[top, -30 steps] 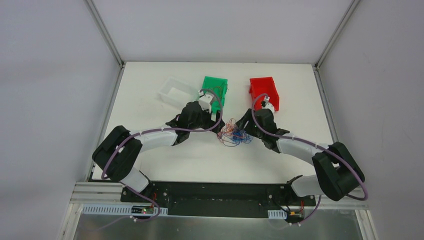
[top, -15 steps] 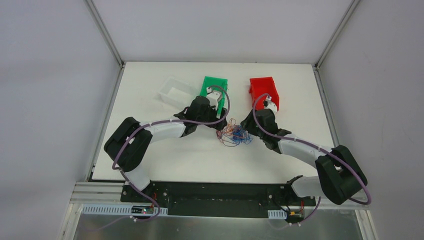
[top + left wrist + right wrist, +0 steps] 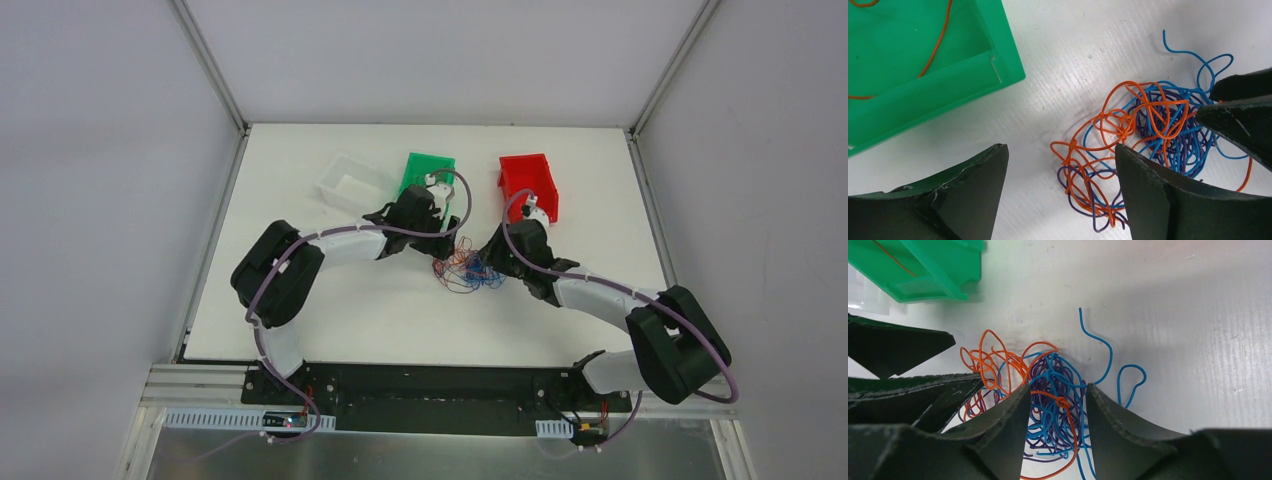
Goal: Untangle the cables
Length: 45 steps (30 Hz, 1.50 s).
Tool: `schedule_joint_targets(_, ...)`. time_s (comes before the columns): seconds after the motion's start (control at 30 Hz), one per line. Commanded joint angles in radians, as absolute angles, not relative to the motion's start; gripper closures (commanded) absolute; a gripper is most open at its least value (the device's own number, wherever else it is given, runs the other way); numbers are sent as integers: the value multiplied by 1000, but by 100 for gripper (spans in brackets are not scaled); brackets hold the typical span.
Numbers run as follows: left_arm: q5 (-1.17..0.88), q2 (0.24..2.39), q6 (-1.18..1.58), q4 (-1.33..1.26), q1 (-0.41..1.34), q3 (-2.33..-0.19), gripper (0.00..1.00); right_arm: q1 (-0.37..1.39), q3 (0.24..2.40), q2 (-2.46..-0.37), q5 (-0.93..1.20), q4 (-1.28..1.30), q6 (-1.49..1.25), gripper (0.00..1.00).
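The cables lie knotted on the table just by the green bin. Your left gripper stands apart at the heap's edge; your right gripper, also apart, straddles it. Pinching several strands may tighten knots.

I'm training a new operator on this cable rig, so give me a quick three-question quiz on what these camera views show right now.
1. True or false: the cable tangle lies inside the green bin.
2. Which colour is the loose wire in the green bin? A blue, B orange, C purple.
3. Name the colours of the bins on the table.
Key: 1 false, it lies on the table outside the bin. 2 B. 3 clear bin, green bin, red bin.
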<state>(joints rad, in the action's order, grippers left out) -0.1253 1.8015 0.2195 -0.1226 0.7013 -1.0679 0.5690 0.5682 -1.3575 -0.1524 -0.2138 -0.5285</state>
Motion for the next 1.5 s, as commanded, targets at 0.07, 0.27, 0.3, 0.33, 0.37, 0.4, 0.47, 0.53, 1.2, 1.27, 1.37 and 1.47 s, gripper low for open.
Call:
schedule_joint_targets(0.07, -145, 1879, 190, -55, 710, -1158, 30, 578, 598, -1364, -130, -212, -536, 59)
schedule_joint_targets(0.27, -115, 1884, 189, -39, 709, -1179, 52, 579, 593, -1358, -120, -232, -528, 62)
schedule_joint_targets(0.3, -109, 1874, 188, -54, 710, -1166, 54, 580, 592, -1357, -119, -235, -525, 62)
schedule_joint_targets(0.33, -109, 1860, 184, -73, 710, -1152, 60, 580, 592, -1357, -118, -236, -524, 62)
schedule_joint_targets(0.37, -108, 1846, 182, -92, 710, -1135, 67, 580, 591, -1356, -119, -237, -522, 62)
schedule_joint_targets(0.4, -106, 1829, 184, -109, 710, -1119, 78, 581, 590, -1355, -122, -237, -521, 62)
schedule_joint_targets(0.47, -96, 1790, 187, -137, 710, -1087, 98, 581, 592, -1351, -118, -238, -512, 62)
schedule_joint_targets(0.53, -81, 1748, 190, -164, 710, -1049, 100, 582, 593, -1345, -111, -241, -501, 62)
schedule_joint_targets(1.2, -24, 1523, 209, -396, 712, -829, 100, 600, 738, -1493, -91, -78, -443, 47)
schedule_joint_targets(1.27, 28, 1496, 213, -429, 712, -799, 100, 599, 764, -1499, -167, -16, -446, 58)
schedule_joint_targets(1.37, 101, 1457, 215, -469, 711, -754, 98, 593, 769, -1487, -236, 24, -449, 79)
schedule_joint_targets(1.47, 186, 1430, 222, -472, 711, -732, 94, 587, 758, -1463, -275, 28, -456, 91)
